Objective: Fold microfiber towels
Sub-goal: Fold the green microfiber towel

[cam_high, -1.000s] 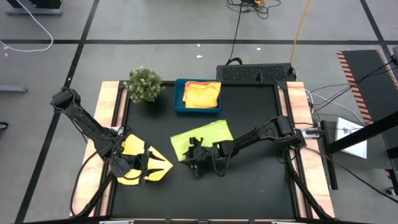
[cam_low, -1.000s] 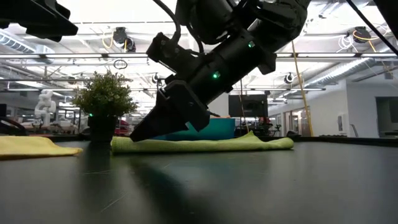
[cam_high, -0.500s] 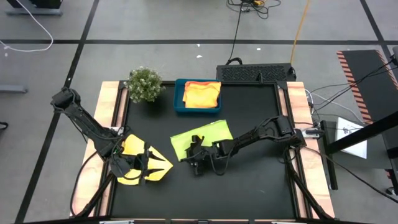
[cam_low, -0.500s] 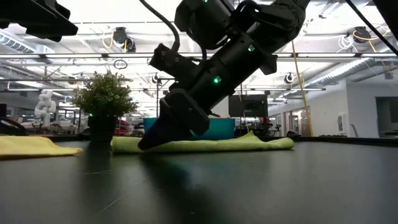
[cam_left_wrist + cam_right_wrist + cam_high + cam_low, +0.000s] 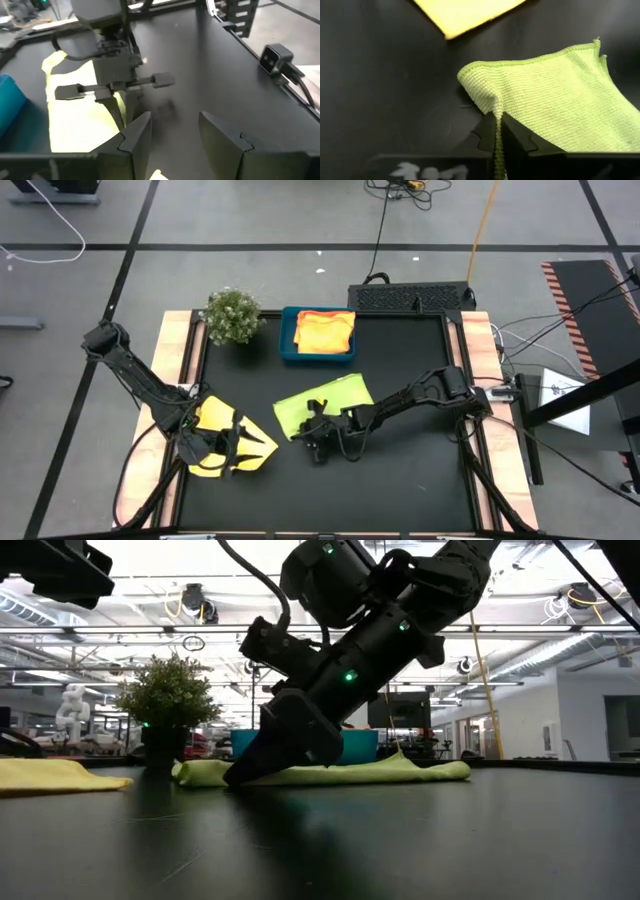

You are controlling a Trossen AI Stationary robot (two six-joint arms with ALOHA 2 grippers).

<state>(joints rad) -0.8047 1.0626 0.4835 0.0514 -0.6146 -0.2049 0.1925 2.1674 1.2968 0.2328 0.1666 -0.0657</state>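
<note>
The right end effector [image 5: 497,145] pinches the lime green towel's [image 5: 325,402] thin edge, which could slip free when lifted.

Grey floor [image 5: 250,225] crossed by dark lines surrounds the table; ceiling lights [image 5: 195,602] glow over a distant white wall [image 5: 585,715].

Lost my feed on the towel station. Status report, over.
Right claw shut on lime green towel edge, mid-table. Left claw open above yellow towel. Nothing in the way.
</note>
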